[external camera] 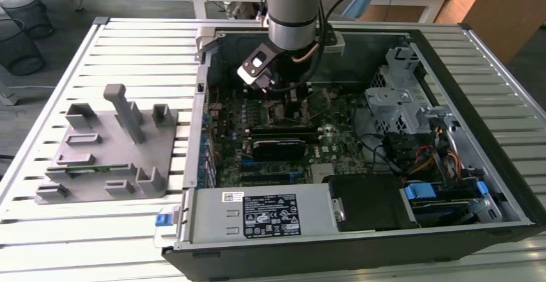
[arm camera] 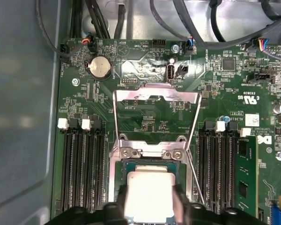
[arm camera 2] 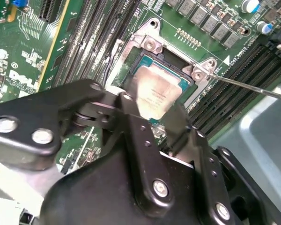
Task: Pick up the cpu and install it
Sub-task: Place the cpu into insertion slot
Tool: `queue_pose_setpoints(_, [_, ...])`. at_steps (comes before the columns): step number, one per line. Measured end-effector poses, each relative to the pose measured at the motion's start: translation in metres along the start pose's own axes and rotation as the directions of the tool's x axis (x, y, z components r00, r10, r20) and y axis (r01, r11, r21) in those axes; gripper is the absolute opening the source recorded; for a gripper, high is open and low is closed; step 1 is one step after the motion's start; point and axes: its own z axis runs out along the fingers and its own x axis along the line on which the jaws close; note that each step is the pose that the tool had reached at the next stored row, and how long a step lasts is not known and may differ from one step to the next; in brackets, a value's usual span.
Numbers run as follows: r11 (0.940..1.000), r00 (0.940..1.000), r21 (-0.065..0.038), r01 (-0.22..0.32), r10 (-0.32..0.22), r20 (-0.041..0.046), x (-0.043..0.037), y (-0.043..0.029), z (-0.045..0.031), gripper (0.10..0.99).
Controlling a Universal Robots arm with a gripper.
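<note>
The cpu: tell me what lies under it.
Under the cpu, between the gripper's open fingers, the socket frame and green motherboard show around its edges. Whatever lies directly beneath is covered by the chip.

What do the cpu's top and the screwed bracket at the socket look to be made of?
The top of the cpu looks like metal with a satin silver finish, judging by its pale, even sheen. The socket bracket looks like bare stamped steel or similar. It has brighter, sharper highlights, bent edges and two screws. The exact alloy cannot be told.
</note>
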Motion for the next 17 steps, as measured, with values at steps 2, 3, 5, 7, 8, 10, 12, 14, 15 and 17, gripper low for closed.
queue_pose_setpoints(2, [1.0000, 1.0000, 0.001, 0.000, 0.000, 0.0002, 0.0000, 0.0001, -0.0023, 0.408])
queue_pose_setpoints(3, [1.0000, 1.0000, 0.001, 0.000, 0.000, 0.0001, 0.0000, 0.0002, -0.0033, 0.408])
queue_pose_setpoints(5, [1.0000, 1.0000, 0.002, 0.000, 0.000, 0.0000, 0.0001, 0.0004, -0.0050, 0.349])
queue_pose_setpoints(7, [1.0000, 1.0000, 0.004, 0.000, 0.000, 0.0000, 0.0001, 0.0006, -0.0070, 0.231])
queue_pose_setpoints(8, [1.0000, 1.0000, 0.005, 0.000, 0.000, 0.0000, 0.0001, 0.0007, -0.0080, 0.231])
queue_pose_setpoints(10, [1.0000, 1.0000, 0.007, 0.000, 0.000, 0.0000, 0.0001, 0.0009, -0.0104, 0.114])
queue_pose_setpoints(12, [1.0000, 1.0000, 0.008, 0.000, 0.000, -0.0001, 0.0002, 0.0010, -0.0119, 0.106])
queue_pose_setpoints(14, [1.0000, 1.0000, 0.009, 0.000, 0.000, -0.0001, 0.0002, 0.0011, -0.0133, 0.106])
queue_pose_setpoints(15, [1.0000, 1.0000, 0.009, 0.000, 0.000, -0.0001, 0.0002, 0.0011, -0.0139, 0.106])
queue_pose_setpoints(17, [1.0000, 1.0000, 0.010, 0.000, 0.000, -0.0001, 0.0002, 0.0012, -0.0153, 0.106])
